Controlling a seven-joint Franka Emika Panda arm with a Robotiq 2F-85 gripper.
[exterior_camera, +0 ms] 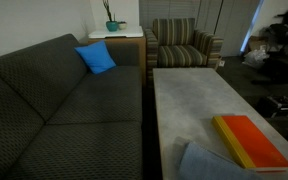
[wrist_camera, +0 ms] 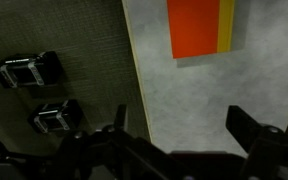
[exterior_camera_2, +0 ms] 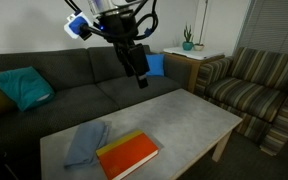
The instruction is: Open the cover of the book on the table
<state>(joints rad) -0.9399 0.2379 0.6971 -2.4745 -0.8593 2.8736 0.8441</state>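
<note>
The book [exterior_camera_2: 127, 154] lies closed on the table [exterior_camera_2: 189, 118] with its orange-red cover [wrist_camera: 192, 27] face up. It is well below the pincer [exterior_camera_2: 139, 72], and ahead of it in the wrist view. The pincer hangs in the air with its jaws wide, holding nothing. A grey-blue cloth [exterior_camera_2: 86, 142] lies just beside the book. The rest of the table top is bare. The wrist view shows the yellow strip [wrist_camera: 225, 25] along one side of the cover and the table's long edge running beside the fingers [wrist_camera: 249, 125]. The sofa [exterior_camera: 54, 100] flanks the table in both exterior views.
</note>
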